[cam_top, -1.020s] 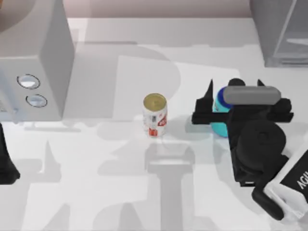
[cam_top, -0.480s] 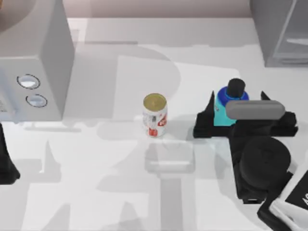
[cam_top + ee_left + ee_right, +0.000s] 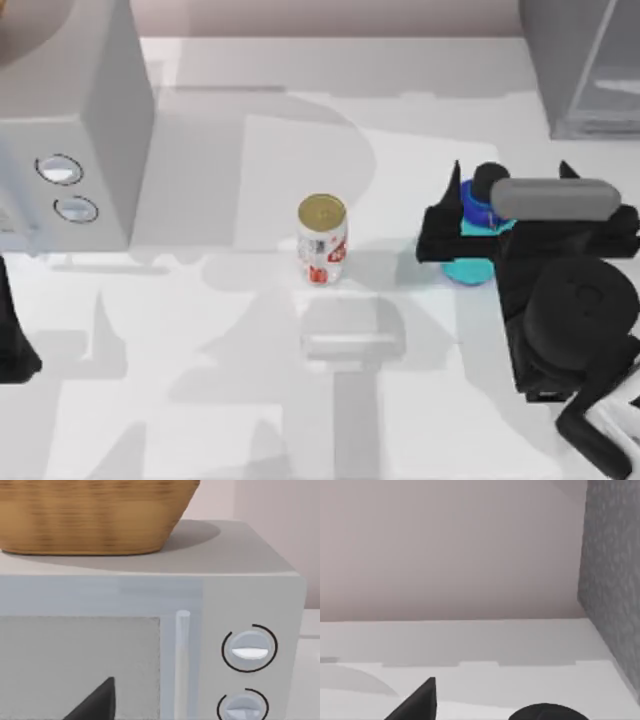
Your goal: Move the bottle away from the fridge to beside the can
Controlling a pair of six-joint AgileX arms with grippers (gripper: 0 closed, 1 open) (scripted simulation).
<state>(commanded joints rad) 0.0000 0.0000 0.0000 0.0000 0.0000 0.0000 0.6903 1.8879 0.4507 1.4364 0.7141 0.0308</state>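
Bottle (image 3: pixel 472 232) position decides the next move: the cyan flask stands upright at right of centre in the top view, between my right gripper (image 3: pixel 505 190)'s spread fingers, which straddle it without visibly pinching. I judge them open, not yet clamped. Its black cap (image 3: pixel 547 712) peeks into the right wrist view. The can (image 3: pixel 322 240) stands well apart at frame centre, away from the fridge (image 3: pixel 585 65) in the upper right. The white table (image 3: pixel 250 380) between them lies bare. My left gripper (parked, fingers unreadable) faces the microwave (image 3: pixel 150 630).
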